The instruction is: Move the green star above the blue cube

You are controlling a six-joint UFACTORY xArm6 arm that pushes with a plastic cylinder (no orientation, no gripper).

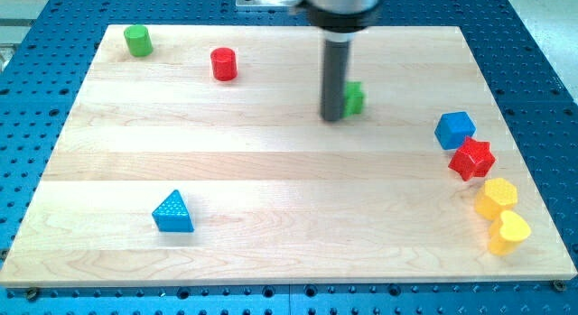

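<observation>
A green cylinder (138,41) and a red cylinder (224,64) stand near the view's top left. A blue triangle (172,213) lies lower left. At the right, a red star (471,159), a yellow hexagon (497,198) and a yellow heart (509,232) sit close together on the wooden surface (271,189).

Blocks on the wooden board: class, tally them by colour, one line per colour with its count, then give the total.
Green: 2 (green cylinder, green star partly hidden behind my tip)
Red: 2 (red cylinder, red star)
Blue: 2 (blue cube, blue triangle)
Yellow: 2 (yellow hexagon, yellow heart)
Total: 8
</observation>
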